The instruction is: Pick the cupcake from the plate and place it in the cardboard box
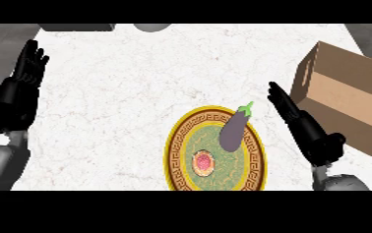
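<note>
A round plate (pixel 251 170) with a gold patterned rim and green centre lies at the counter's near edge. On its lower left part sits the cupcake (pixel 203 162), seen from above with pink-red topping. A purple eggplant (pixel 234 128) with a green stem lies across the plate's upper right. The brown cardboard box (pixel 338 97) stands at the right edge. My right hand (pixel 301 124) is open, fingers straight, between the plate and the box, touching neither. My left hand (pixel 22 87) rests open at the left edge.
A dark flat object (pixel 76 27) and a grey rounded object (pixel 151 27) sit at the far edge of the white marble counter (pixel 145 89).
</note>
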